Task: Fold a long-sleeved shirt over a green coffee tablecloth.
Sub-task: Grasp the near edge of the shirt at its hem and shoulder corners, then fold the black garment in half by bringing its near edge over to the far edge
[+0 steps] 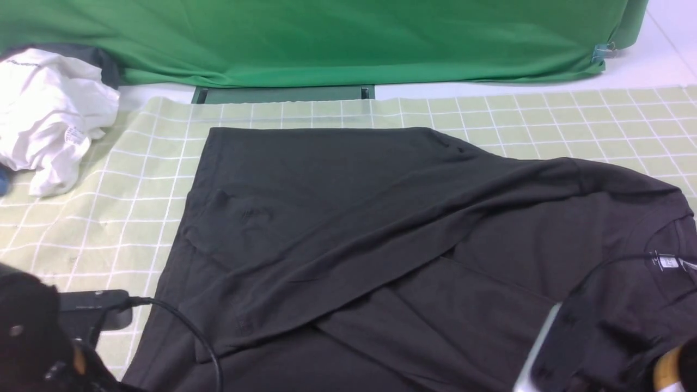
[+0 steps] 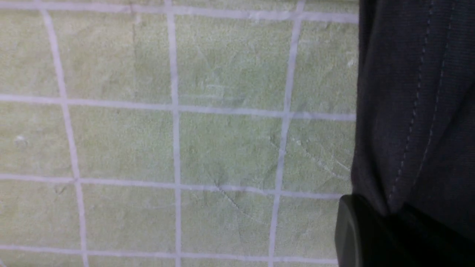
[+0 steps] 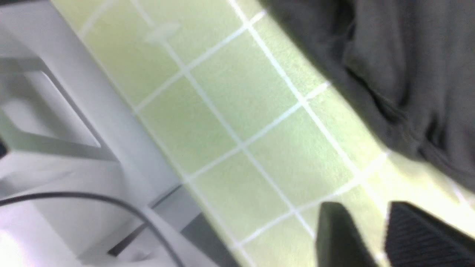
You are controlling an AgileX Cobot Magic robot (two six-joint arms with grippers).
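Observation:
The black long-sleeved shirt [image 1: 348, 228] lies spread on the pale green coffee tablecloth [image 1: 109, 207], which has a white grid. One sleeve is folded diagonally across the body, and the white neck label [image 1: 667, 262] shows at the right. In the left wrist view my left gripper [image 2: 389, 217] is shut on the shirt's stitched hem [image 2: 415, 111], just above the tablecloth [image 2: 185, 141]. In the right wrist view my right gripper [image 3: 367, 218] stands open over bare tablecloth [image 3: 241, 111], with nothing between its fingers. The shirt [image 3: 400, 66] lies a little beyond it.
A crumpled white garment [image 1: 49, 114] lies at the far left. Bright green fabric [image 1: 326, 38] hangs along the back. My left arm [image 1: 32, 337] with its cable fills the near left corner, my right arm [image 1: 675, 370] the near right. The table's white frame [image 3: 55, 111] borders the cloth.

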